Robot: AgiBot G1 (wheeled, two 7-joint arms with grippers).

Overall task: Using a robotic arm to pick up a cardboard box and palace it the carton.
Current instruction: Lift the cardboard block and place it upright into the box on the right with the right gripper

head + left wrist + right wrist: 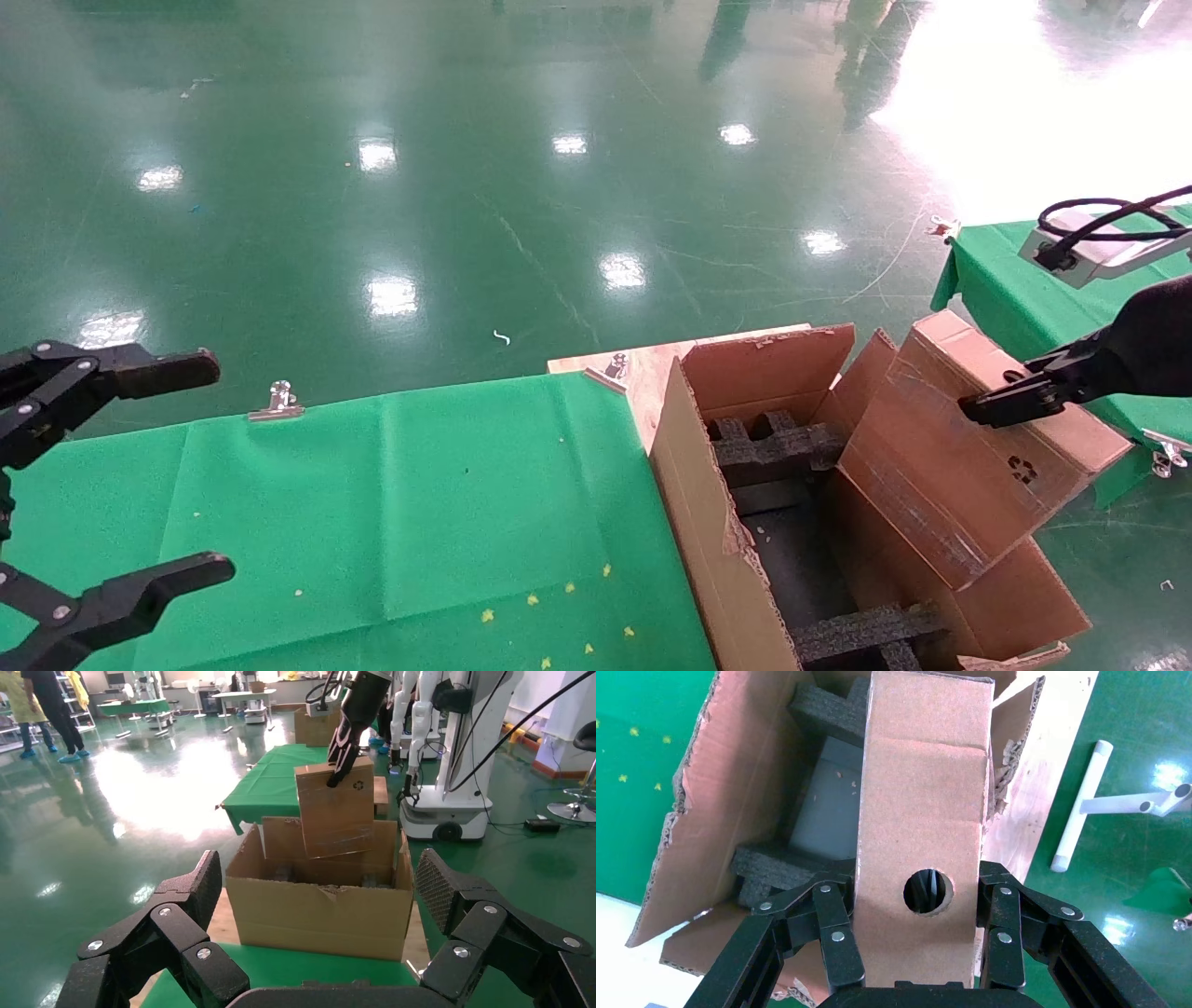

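My right gripper (1001, 403) is shut on the upper end of the slim brown cardboard box (968, 466), one finger (831, 913) on each long side. The box hangs tilted, its lower end dipping among the flaps on the right side of the open carton (694, 503). Black foam spacers (773, 447) and a dark floor show inside the carton. In the left wrist view the box (336, 808) stands above the carton (323, 917). A round hole shows in the box face (923, 797) between my right gripper's (916, 906) fingers. My left gripper (216, 466) hangs open and empty over the green table, far left.
The carton stands on a wooden board (643, 368) at the end of the green-cloth table (372, 522), which has metal clips (277, 401) on its far edge. A second green table (1006, 280) is behind the right arm. A white pipe stand (1081, 804) lies on the floor.
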